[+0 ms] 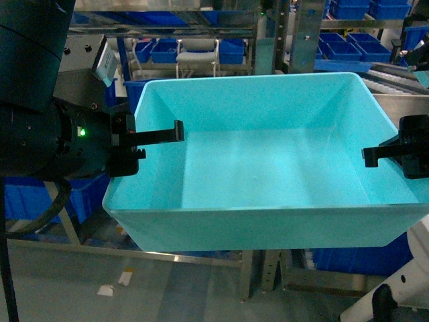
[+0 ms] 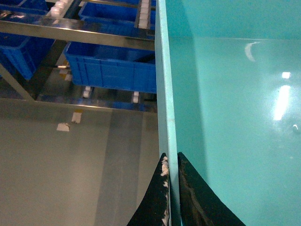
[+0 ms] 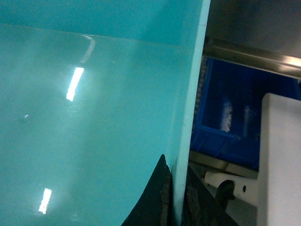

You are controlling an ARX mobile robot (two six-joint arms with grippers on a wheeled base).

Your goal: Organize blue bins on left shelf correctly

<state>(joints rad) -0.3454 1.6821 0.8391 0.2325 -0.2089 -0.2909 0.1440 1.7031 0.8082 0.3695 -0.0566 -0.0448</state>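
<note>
Between the two arms, in mid-air, the light turquoise bin (image 1: pixel 268 168) is held level and open side up, filling most of the head view; nothing is seen inside it. Its left wall is pinched by the left gripper (image 1: pixel 144 142), one finger inside the tub and one outside, and in the left wrist view the black fingers (image 2: pixel 192 197) are seen clamped tight on the thin rim (image 2: pixel 165 94). Its right wall is gripped the same way by the right gripper (image 1: pixel 395 154), with the rim (image 3: pixel 190 108) squeezed between the dark fingers (image 3: pixel 153 202) in the right wrist view. Behind and below the tub, the stainless-steel rack (image 1: pixel 201 256) is seen with its beams and posts, and darker royal-blue tubs (image 2: pixel 113 66) sit on its levels with white rollers (image 2: pixel 143 12) above them. Beneath, grey floor (image 2: pixel 70 174) with bits of tape (image 2: pixel 62 126) is visible. At the right edge of the right wrist view a white body part (image 3: pixel 280 160) is seen.
</note>
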